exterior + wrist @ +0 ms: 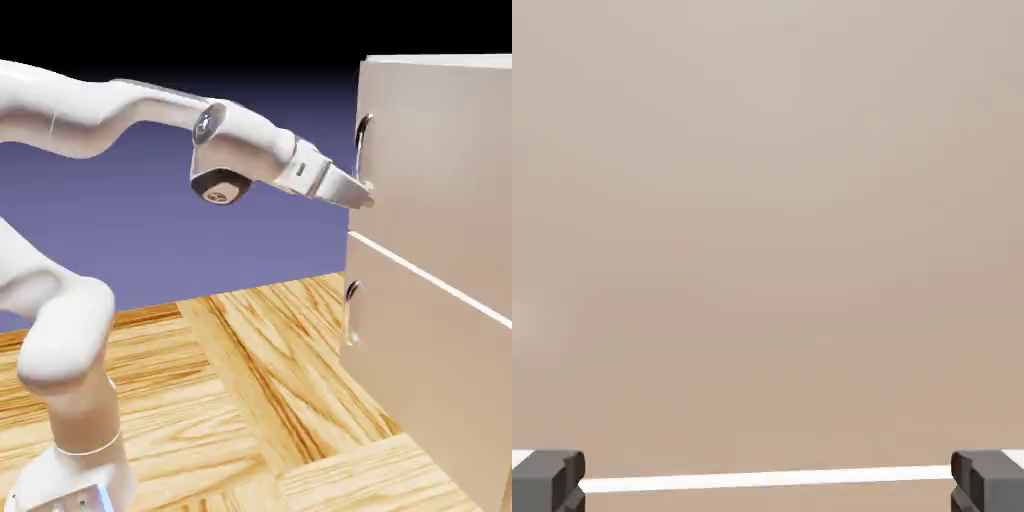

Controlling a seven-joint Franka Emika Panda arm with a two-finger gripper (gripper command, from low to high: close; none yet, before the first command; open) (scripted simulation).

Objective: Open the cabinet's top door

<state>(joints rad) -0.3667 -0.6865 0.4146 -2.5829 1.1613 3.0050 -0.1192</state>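
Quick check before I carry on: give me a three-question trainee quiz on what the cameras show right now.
1. True or false: in the hand view, the gripper is shut.
2. Multiple choice: what fills most of the hand view?
A) wooden floor
B) pale cabinet panel
C) blue-violet backdrop
3. Fill in the blank: in the exterior view, the top door has a curved metal ____ near its edge.

Key: 1. False: the finger tips stand wide apart, with nothing held between them. 2. B. 3. handle.
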